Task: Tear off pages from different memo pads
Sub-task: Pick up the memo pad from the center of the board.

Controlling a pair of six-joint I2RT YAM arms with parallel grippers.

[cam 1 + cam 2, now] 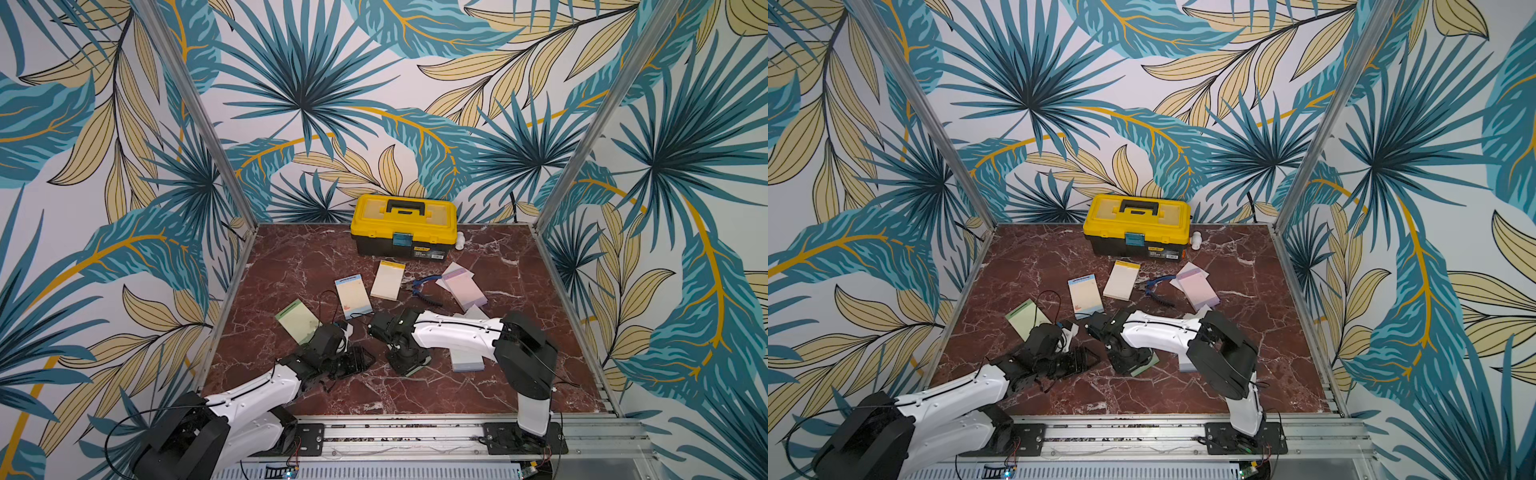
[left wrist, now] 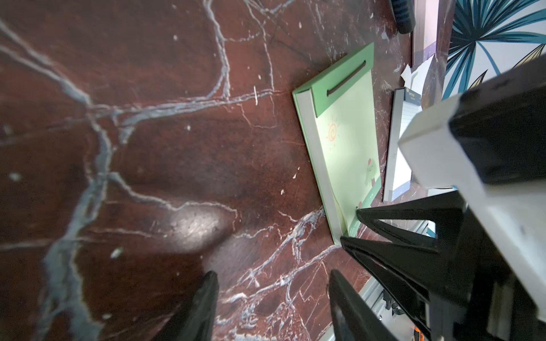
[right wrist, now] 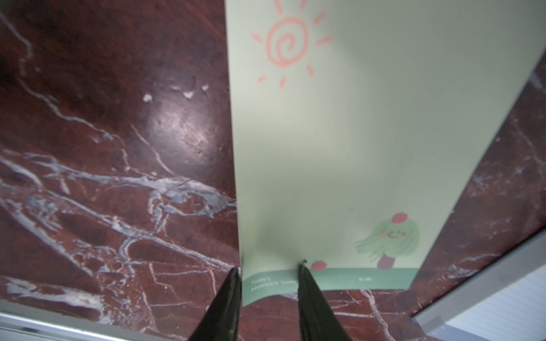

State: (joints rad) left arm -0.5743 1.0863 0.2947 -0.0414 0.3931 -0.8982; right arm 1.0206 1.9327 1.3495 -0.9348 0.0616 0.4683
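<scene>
A green memo pad (image 2: 345,141) with a sun drawing lies on the marble near the front middle, mostly under the right arm in both top views (image 1: 419,370) (image 1: 1145,365). My right gripper (image 3: 269,270) points down at its near corner, jaws still apart. One finger (image 3: 304,280) rests on the top page (image 3: 339,147); the other sits just off the pad's edge, and the page corner curls up between them. My left gripper (image 2: 273,295) hovers open over bare marble beside that pad (image 1: 357,361), holding nothing.
Other pads lie further back: green (image 1: 297,322), blue-bordered (image 1: 353,296), cream with yellow header (image 1: 387,280), pink-lilac (image 1: 463,286), and grey-lavender (image 1: 467,359) under the right arm. Blue pliers (image 1: 424,286) lie mid-table. A yellow toolbox (image 1: 403,224) stands at the back wall.
</scene>
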